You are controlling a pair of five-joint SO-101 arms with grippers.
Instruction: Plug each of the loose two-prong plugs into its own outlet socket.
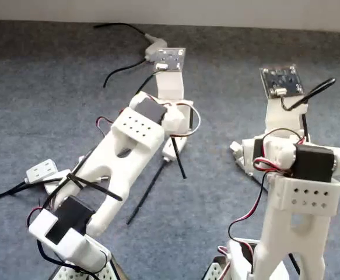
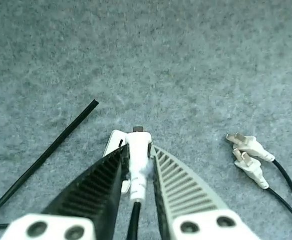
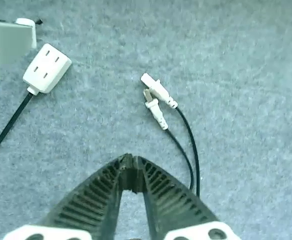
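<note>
Left wrist view: left gripper (image 2: 138, 150) pinching a white plug (image 2: 138, 175) by its body, prongs just past the fingertips and hard to make out, cord cut off at the frame edge. Right gripper (image 3: 130, 162) pressed together, two loose plugs (image 3: 158, 89) side by side a little ahead of its tips, cords trailing back beside it. Outlet block (image 3: 46, 67) farther ahead, off to one side.
</note>
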